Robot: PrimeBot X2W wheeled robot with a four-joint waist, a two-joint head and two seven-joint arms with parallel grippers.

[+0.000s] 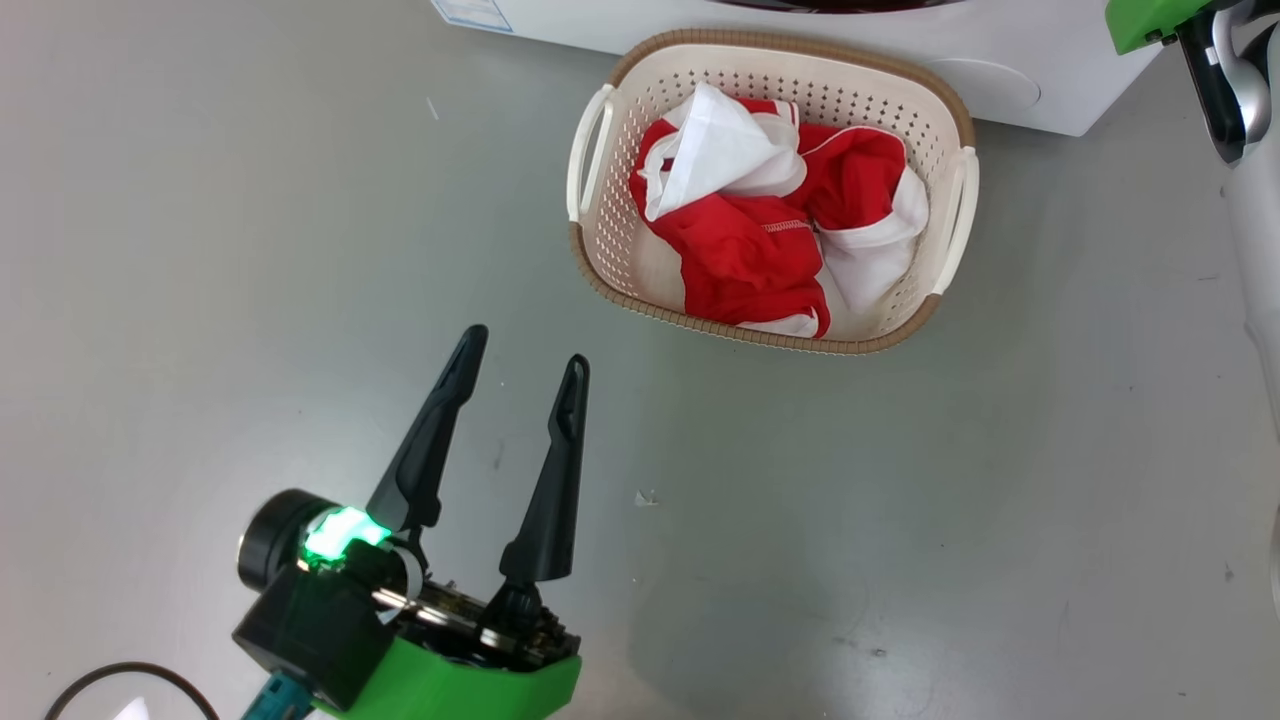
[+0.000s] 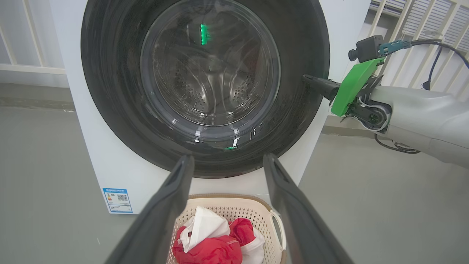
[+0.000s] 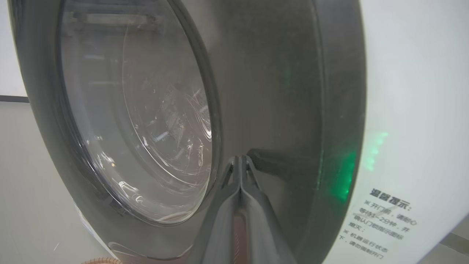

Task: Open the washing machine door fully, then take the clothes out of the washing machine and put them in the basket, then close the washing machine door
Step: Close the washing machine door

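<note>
The washing machine door (image 2: 110, 91), a glossy black ring around a clear window (image 2: 209, 69), lies flat against the white washing machine (image 2: 95, 165). My right gripper (image 3: 240, 158) is shut, and its tips rest on the door's right side; it is also seen as my right gripper (image 2: 307, 79) in the left wrist view. The red and white clothes (image 1: 760, 240) lie in the cream basket (image 1: 600, 275) on the floor in front of the machine. My left gripper (image 1: 526, 350) is open and holds nothing, above the floor to the basket's near left.
My left gripper's black camera cable (image 1: 100, 675) loops above the grey floor at the lower left. A white railing (image 2: 421, 22) stands behind my right arm (image 2: 421, 113). A blue label (image 2: 118, 200) marks the machine's lower left corner.
</note>
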